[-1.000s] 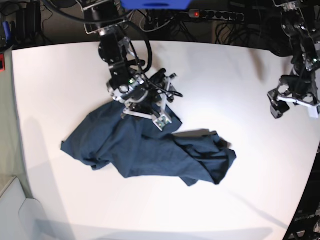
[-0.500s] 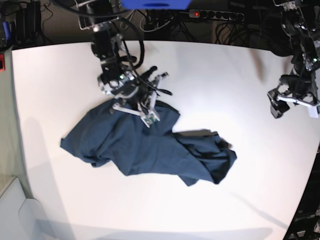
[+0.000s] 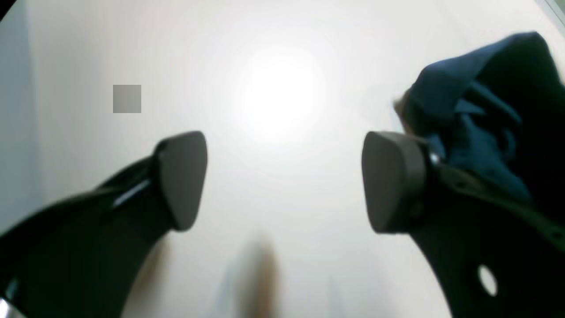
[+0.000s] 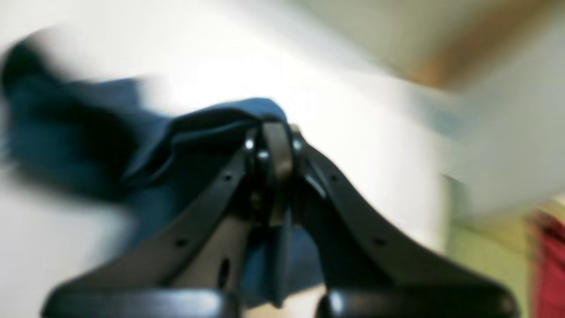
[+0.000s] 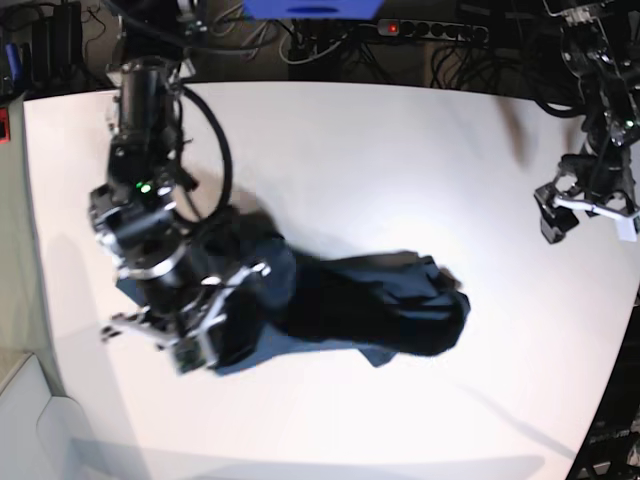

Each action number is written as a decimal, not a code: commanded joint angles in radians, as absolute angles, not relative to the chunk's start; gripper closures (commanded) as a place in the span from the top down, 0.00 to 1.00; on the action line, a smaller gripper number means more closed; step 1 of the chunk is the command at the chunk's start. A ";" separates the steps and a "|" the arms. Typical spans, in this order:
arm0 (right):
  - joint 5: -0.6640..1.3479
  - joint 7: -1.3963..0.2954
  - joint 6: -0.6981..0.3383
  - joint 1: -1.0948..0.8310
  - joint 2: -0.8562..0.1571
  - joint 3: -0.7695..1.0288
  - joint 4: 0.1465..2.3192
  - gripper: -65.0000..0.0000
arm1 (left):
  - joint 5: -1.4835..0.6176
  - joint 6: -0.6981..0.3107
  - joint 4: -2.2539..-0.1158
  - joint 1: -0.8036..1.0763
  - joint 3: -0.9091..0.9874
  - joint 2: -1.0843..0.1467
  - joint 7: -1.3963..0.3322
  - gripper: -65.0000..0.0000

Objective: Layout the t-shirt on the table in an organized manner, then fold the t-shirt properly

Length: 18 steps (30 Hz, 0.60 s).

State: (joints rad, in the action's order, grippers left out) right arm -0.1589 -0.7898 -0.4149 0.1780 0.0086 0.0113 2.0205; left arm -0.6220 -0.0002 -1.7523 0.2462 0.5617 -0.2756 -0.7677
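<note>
Navy cotton t-shirt (image 5: 340,310) lies bunched mid-table (image 5: 400,150), one edge pinched in the right gripper (image 4: 274,150), jaws clamped together on the fabric. I'd drag low and slow toward the table's near-left so the bunch unrolls flat rather than lifting. Right arm is stretched over the shirt's left end; left gripper (image 3: 282,181) hovers jaws apart, empty, off at the table's right side.

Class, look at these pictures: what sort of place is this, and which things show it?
Probably a robotics lab: two robot arms work over a bare white table holding only a t-shirt, with a power strip and cables behind.
</note>
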 commanded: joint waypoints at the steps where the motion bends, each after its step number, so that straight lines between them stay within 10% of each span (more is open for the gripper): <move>1: -0.145 -0.760 -0.404 0.219 0.008 0.056 2.038 0.00 | -0.633 -0.001 -1.773 0.243 0.568 -0.289 -0.750 0.82; 18: -0.022 -0.760 -0.409 0.170 0.027 0.343 2.031 0.00 | -0.624 -0.001 -1.787 0.162 0.329 -0.211 -0.751 0.82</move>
